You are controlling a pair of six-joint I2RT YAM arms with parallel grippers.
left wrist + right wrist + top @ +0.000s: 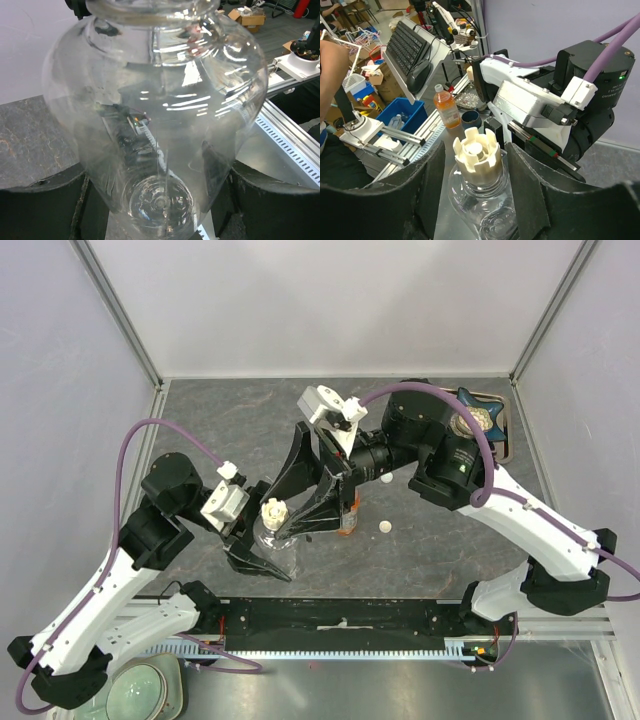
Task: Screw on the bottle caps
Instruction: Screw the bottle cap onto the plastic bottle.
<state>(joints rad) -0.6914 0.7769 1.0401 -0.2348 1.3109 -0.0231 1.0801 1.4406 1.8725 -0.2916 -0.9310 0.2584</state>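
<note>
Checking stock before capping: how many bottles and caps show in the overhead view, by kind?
Clear plastic bottle: 1
Orange drink bottle, partly hidden: 1
Cream notched cap on the clear bottle: 1
Loose white round cap: 1
Total: 4 (one more white speck is too small to tell)

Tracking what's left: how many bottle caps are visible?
2: a ribbed cap on the clear bottle's neck, a white cap loose on the table. A half-hidden white speck by the right arm may be a third.

We see pale lilac panel walls (330, 300) around a dark grey stone-patterned tabletop (220, 430) (silver aluminium posts (118, 310) at corners).
</note>
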